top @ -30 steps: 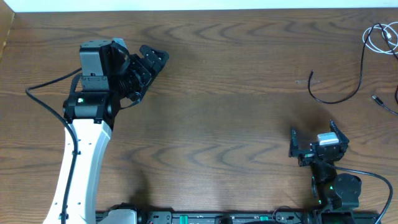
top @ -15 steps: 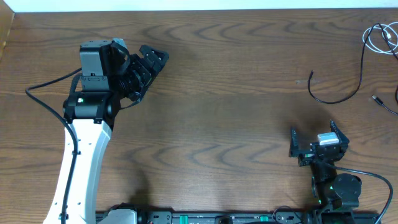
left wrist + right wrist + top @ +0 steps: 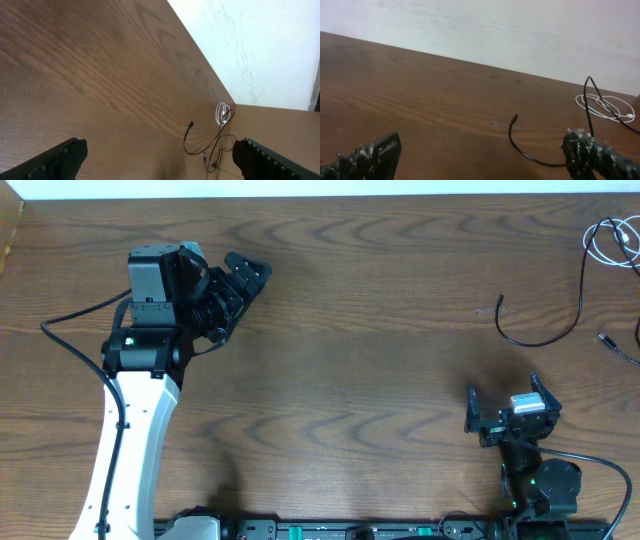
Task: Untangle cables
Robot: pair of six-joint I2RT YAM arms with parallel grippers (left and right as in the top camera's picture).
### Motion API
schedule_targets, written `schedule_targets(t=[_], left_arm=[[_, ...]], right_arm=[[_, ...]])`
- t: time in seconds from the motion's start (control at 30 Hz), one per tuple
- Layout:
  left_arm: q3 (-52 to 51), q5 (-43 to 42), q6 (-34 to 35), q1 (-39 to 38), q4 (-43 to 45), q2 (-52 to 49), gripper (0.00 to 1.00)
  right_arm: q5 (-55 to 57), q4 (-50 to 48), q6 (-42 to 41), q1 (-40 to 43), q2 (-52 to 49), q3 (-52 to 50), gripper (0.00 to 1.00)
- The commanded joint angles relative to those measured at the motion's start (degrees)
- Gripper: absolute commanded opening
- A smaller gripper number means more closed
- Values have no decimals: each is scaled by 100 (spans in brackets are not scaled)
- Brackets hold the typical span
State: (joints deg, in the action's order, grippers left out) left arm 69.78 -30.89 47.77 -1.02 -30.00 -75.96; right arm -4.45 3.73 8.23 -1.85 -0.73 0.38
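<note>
Nothing has shifted since a second ago: arms and cords lie as they did. From overhead, the black two-fingered left hand (image 3: 243, 288) sits left of centre over the brown wood-grain table (image 3: 380, 380), spread and holding nothing. The right hand (image 3: 502, 392), near the front right edge, is likewise spread and empty. A thin black cable (image 3: 545, 341) lies in an open curve beyond the right hand, apart from it. A looped thin white cable (image 3: 608, 240) lies at the far right corner, with a small plug (image 3: 605, 338) by the right edge. In the left wrist view, the left fingers (image 3: 65, 157) stand wide apart and the cables lie well away across the table, near a pale wall (image 3: 260, 50). In the right wrist view, the rough-padded right fingers (image 3: 375, 156) are wide apart too. The thin black cable curves on the table beyond them, with the white cable coiled farther back to the right and a black cord crossing its loops.
</note>
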Motion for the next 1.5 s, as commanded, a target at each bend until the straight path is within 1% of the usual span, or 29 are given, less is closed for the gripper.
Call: schedule_targets(t=[0.0, 0.23, 0.37, 0.4, 0.43, 0.53, 0.57, 0.6, 0.67, 0.73, 0.83, 0.9, 0.93, 1.03, 1.2, 1.33, 1.47], left_arm=[[-66, 306, -61, 2, 2, 271, 98], [-730, 1853, -66, 0, 2, 1038, 98], [-1648, 3001, -72, 2, 63, 2002, 98], [-1827, 3185, -155, 2, 142, 2223, 98], [-2004, 3298, -387, 2, 275, 2437, 98], [-2549, 3327, -1851, 2, 925, 3097, 98], [-2662, 3324, -2168, 2, 1058, 3228, 98], [-3012, 3327, -3123, 2, 1438, 3637, 98], [-3281, 3327, -3657, 2, 1711, 3928, 98], [-3571, 3329, -4026, 2, 1971, 4212, 98], [-4048, 3331, -4315, 0, 2441, 4586, 98], [-4380, 3333, -4374, 0, 2813, 4813, 98], [-4723, 3342, -4374, 0, 3136, 5040, 98], [-5359, 3357, -4374, 0, 3626, 5501, 98], [-5930, 3355, -4538, -22, 3665, 6135, 98], [-6314, 3355, -5023, -203, 3659, 6651, 98], [-6623, 3357, -5038, -229, 3657, 6977, 98]], right_arm=[[44, 35, 20, -39, 35, -7, 99], [44, 35, 20, -39, 35, -7, 99], [44, 35, 20, -39, 35, -7, 99], [44, 35, 20, -39, 35, -7, 99], [44, 35, 20, -39, 35, -7, 99], [44, 35, 20, -39, 35, -7, 99], [44, 35, 20, -39, 35, -7, 99], [44, 35, 20, -39, 35, -7, 99], [44, 35, 20, -39, 35, -7, 99], [44, 35, 20, -39, 35, -7, 99], [44, 35, 20, -39, 35, -7, 99], [44, 35, 20, -39, 35, -7, 99], [44, 35, 20, -39, 35, -7, 99], [44, 35, 20, -39, 35, -7, 99], [44, 35, 20, -39, 35, -7, 99], [44, 35, 20, -39, 35, -7, 99], [44, 35, 20, -39, 35, -7, 99]])
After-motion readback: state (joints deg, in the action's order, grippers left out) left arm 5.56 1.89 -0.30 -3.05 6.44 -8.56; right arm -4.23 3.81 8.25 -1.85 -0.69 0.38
